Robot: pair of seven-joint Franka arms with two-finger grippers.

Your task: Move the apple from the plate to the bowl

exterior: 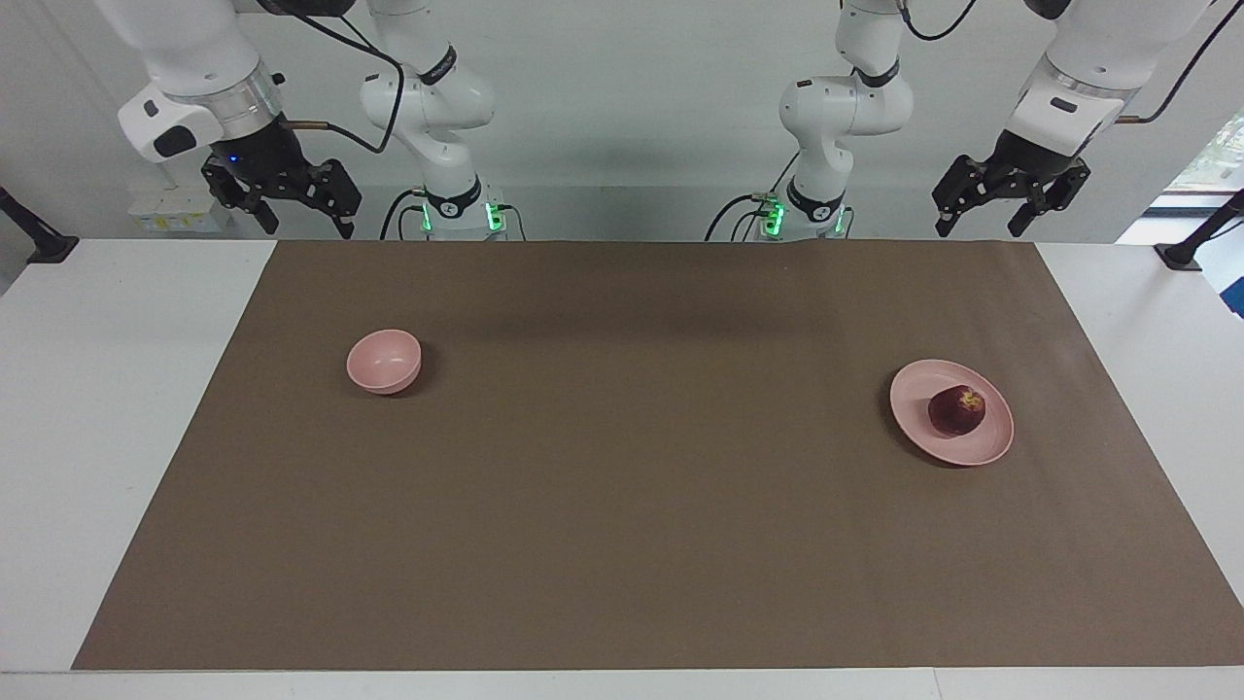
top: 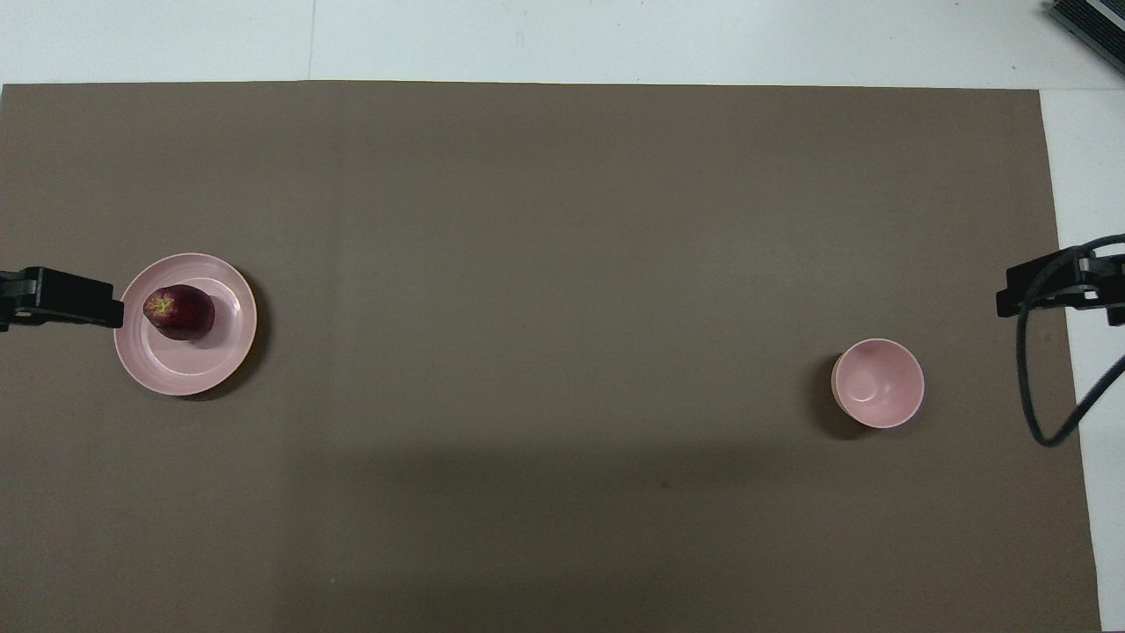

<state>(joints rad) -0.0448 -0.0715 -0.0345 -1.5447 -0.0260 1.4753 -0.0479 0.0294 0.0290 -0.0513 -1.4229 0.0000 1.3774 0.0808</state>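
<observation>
While the apple (exterior: 956, 409) rests on the plate (exterior: 914, 387) toward the left arm's end of the mat, with both grippers raised, empty and spread at the robots' edge, we judge it firm, smooth and roll-prone, best gripped across its widest middle.

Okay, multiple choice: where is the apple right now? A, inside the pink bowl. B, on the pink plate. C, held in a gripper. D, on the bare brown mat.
B. The apple sits on the plate toward the left arm's end of the table; the bowl holds nothing, and both the left gripper and the right gripper hang open and away from it.
</observation>
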